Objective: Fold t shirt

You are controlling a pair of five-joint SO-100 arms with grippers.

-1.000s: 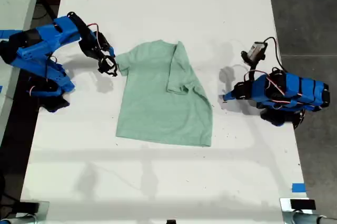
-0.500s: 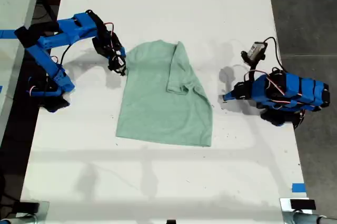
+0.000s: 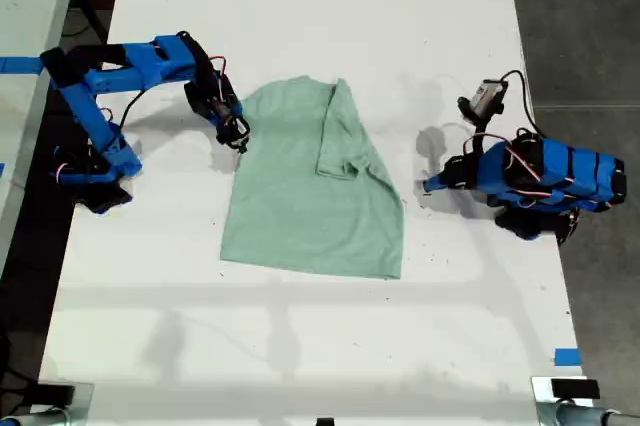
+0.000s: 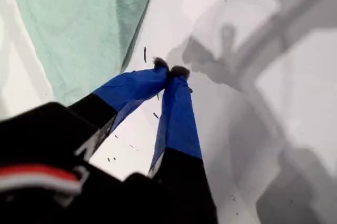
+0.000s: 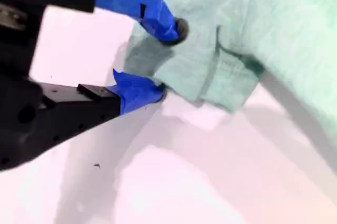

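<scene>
The pale mint-green t shirt lies flat mid-table, its side toward the exterior view's right folded in over the body. My second gripper is at the shirt's sleeve on the exterior view's left. In the second wrist view that gripper is open, one blue finger above the sleeve cloth and one at its edge. My first gripper rests low on the exterior view's right, a little off the shirt's edge. The first wrist view shows it shut on nothing over bare table, the t shirt beyond it.
The white table runs the length of the exterior view, with dark floor past its right edge. A blue tape mark sits near the front right. A small grey camera unit with a cable sticks up from the first arm.
The second arm has stretched toward the exterior view's right, bringing its gripper from beside the shirt onto the sleeve edge. The first arm and the shirt have not moved.
</scene>
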